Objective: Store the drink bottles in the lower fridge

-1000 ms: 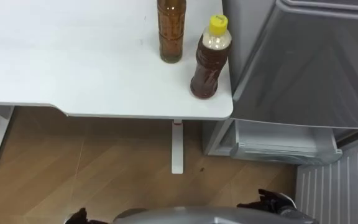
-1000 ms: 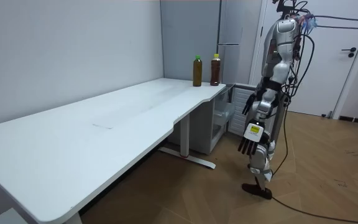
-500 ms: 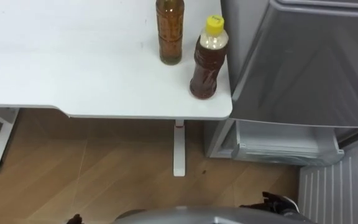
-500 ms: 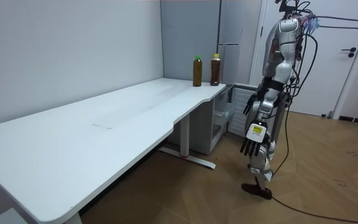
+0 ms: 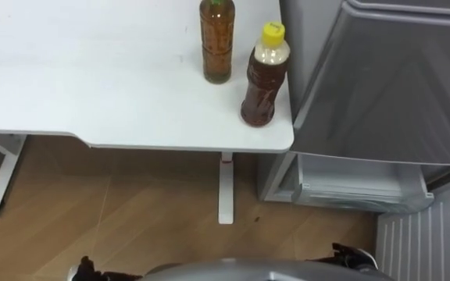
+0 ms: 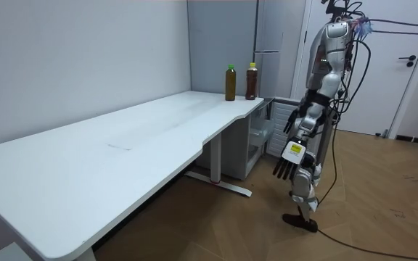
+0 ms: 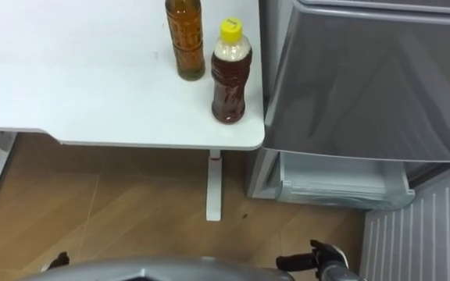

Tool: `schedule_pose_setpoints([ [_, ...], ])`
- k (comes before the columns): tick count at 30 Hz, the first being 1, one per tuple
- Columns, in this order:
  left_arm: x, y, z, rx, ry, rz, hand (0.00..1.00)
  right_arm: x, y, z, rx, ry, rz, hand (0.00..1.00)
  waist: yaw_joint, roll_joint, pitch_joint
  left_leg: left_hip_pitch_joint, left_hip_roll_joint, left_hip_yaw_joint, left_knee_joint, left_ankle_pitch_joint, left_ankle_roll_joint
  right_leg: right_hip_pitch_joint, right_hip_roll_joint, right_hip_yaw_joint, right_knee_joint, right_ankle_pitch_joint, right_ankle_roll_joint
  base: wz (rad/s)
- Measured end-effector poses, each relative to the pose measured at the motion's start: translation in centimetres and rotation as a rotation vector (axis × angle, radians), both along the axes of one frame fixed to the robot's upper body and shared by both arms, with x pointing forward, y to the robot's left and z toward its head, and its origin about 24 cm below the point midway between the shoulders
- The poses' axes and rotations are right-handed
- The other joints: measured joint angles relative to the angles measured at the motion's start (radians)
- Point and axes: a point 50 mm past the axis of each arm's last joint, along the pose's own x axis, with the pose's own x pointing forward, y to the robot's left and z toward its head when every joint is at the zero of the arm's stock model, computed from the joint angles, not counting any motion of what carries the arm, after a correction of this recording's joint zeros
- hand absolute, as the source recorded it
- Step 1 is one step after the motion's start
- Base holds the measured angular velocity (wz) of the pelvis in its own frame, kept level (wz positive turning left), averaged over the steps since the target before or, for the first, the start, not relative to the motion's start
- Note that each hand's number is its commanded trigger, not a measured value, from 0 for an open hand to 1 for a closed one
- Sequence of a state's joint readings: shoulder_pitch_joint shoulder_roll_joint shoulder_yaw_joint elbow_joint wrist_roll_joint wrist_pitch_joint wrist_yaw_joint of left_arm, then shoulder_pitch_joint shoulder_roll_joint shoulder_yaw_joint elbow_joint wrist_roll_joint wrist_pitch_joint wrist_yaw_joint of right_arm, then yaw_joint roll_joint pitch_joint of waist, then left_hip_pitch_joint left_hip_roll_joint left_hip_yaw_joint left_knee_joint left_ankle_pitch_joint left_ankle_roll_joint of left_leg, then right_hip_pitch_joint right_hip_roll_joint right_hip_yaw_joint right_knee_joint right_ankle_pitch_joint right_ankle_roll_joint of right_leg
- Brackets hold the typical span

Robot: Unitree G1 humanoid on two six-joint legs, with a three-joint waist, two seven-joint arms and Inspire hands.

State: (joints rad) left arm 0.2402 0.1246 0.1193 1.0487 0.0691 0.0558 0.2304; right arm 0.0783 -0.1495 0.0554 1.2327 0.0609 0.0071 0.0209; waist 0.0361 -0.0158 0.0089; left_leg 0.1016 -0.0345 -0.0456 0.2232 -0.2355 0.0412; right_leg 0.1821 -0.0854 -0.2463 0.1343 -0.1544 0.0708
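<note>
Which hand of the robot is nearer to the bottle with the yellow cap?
Right. The right hand hangs low in front of the fridge, a little to the right of the yellow-capped bottle; the left hand hangs low, far to its left.

At the front right corner of the surface [image 5: 92,78], the nearer bottle [image 5: 266,76]; behind and left (just apart), the farther bottle [image 5: 216,43]. Right of the surface, the fridge [image 5: 381,78], lower compartment [image 5: 358,183] beneath.
</note>
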Motion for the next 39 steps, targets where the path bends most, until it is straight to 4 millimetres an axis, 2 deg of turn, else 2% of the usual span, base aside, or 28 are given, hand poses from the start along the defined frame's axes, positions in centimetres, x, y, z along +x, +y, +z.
schedule_pose_setpoints([
  [7,-1.5,0.2,0.0,0.03,0.031,0.057,0.0,0.0,0.0,0.0,-0.005,0.009,0.0,0.0,0.001,0.0,-0.0008,0.0,-0.001,-0.009,0.003,0.0,0.0,0.005,-0.001,-0.006,0.0,0.0,0.0,0.04],
  [11,-1.3,1.0,0.3,0.052,-0.036,0.271,0.0,-0.2,0.0,-0.1,-0.007,0.022,-0.001,0.0,0.004,-0.004,-0.0002,-0.003,-0.011,-0.051,0.015,0.0,0.0,0.025,-0.006,-0.049,0.0,0.0,0.0,0.28],
  [14,-0.8,1.7,0.8,0.092,-0.101,0.42,0.0,-0.5,-0.2,-0.1,-0.02,0.045,0.005,0.0,0.034,-0.004,-0.002,-0.003,-0.015,-0.056,0.015,0.0,0.0,0.028,-0.009,-0.061,0.001,-0.001,0.001,0.11],
  [17,-0.5,2.2,1.2,0.13,-0.151,0.542,0.0,-0.6,-0.2,-0.1,-0.03,0.055,0.028,0.0,0.057,-0.006,-0.0046,-0.002,-0.02,-0.072,0.018,0.0,0.0,0.038,-0.014,-0.092,0.001,-0.001,0.002,0.16],
  [19,-0.1,2.7,1.7,0.16,-0.198,0.605,0.0,-0.7,-0.1,-0.1,-0.03,0.06,0.041,0.0,0.067,-0.008,-0.008,-0.002,-0.027,-0.088,0.018,0.001,0.0,0.042,-0.019,-0.093,0.001,-0.007,0.01,0.19],
  [23,2.1,4.2,3.4,0.284,-0.333,0.677,0.0,-0.9,-0.1,-0.1,-0.043,0.07,0.074,0.0,0.108,-0.019,-0.0092,-0.003,-0.031,-0.104,0.02,0.001,0.0,0.051,-0.02,-0.112,0.002,-0.007,0.011,0.15],
  [28,4.5,4.8,5.5,0.375,-0.497,0.687,0.0,-0.8,0.1,-0.2,-0.045,0.054,0.092,0.0,0.106,-0.02,-0.0077,-0.004,-0.036,-0.134,0.03,0.001,0.0,0.064,-0.019,-0.118,0.001,-0.007,0.011,0.19],
  [32,7.6,5.1,8.6,0.448,-0.716,0.667,0.0,-0.4,0.1,-0.1,-0.044,0.023,0.119,0.0,0.108,-0.021,-0.0072,-0.009,-0.039,-0.149,0.037,0.001,0.0,0.067,-0.019,-0.113,0.001,-0.008,0.012,0.08],
  [35,9.6,4.7,10.8,0.48,-0.865,0.613,0.0,-0.2,0.2,0.0,-0.037,0.008,0.133,0.0,0.103,-0.019,-0.0069,-0.01,-0.041,-0.151,0.038,0.001,0.0,0.067,-0.019,-0.113,0.0,-0.008,0.012,0.0],
  [39,12.3,3.1,13.3,0.442,-1.025,0.464,0.0,-0.1,0.4,0.0,-0.006,-0.01,0.143,0.0,0.097,-0.022,-0.0055,-0.017,-0.043,-0.154,0.044,0.001,0.0,0.067,-0.02,-0.113,-0.001,-0.008,0.012,0.03],
])
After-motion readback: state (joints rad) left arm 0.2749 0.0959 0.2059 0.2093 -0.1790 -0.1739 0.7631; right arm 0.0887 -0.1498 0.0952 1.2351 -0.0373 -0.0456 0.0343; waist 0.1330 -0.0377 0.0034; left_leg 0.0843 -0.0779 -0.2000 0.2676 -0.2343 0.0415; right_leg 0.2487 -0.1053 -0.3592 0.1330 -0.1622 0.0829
